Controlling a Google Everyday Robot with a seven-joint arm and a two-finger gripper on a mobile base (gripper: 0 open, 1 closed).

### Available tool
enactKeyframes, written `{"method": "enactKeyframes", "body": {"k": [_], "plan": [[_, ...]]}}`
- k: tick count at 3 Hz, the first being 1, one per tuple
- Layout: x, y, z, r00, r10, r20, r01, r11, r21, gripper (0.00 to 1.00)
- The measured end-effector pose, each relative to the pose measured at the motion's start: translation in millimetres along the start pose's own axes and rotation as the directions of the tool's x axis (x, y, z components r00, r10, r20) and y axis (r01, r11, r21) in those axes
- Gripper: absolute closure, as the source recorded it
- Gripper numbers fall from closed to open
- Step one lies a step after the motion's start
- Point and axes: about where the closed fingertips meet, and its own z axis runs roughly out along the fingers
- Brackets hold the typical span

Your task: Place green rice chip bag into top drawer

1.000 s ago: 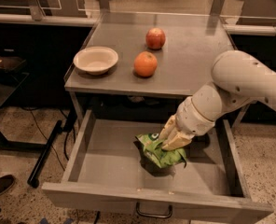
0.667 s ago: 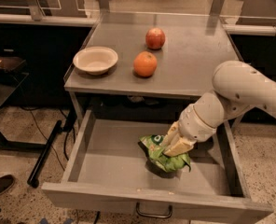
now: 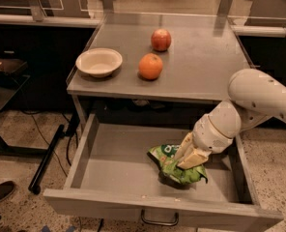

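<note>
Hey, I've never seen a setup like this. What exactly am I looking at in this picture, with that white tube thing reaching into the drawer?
That white tube is a robot's arm. There is only one picture, from a camera looking down at the front of a grey metal table. On the tabletop sit a cream round bowl, an orange and a red apple. Below it, the wide grey metal top drawer is pulled open. The hand at the arm's end is down inside the drawer, towards its right side, resting on a crinkly bright green rice chip bag that lies on the drawer floor. Whether the hand is gripping the bag cannot be told.
</note>
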Motion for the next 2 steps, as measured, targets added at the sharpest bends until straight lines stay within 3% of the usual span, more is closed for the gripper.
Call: {"method": "enactKeyframes", "body": {"k": [2], "plan": [[0.0, 0.0, 0.0, 1.0, 0.0, 0.0, 0.0, 1.0, 0.0, 0.3]]}}
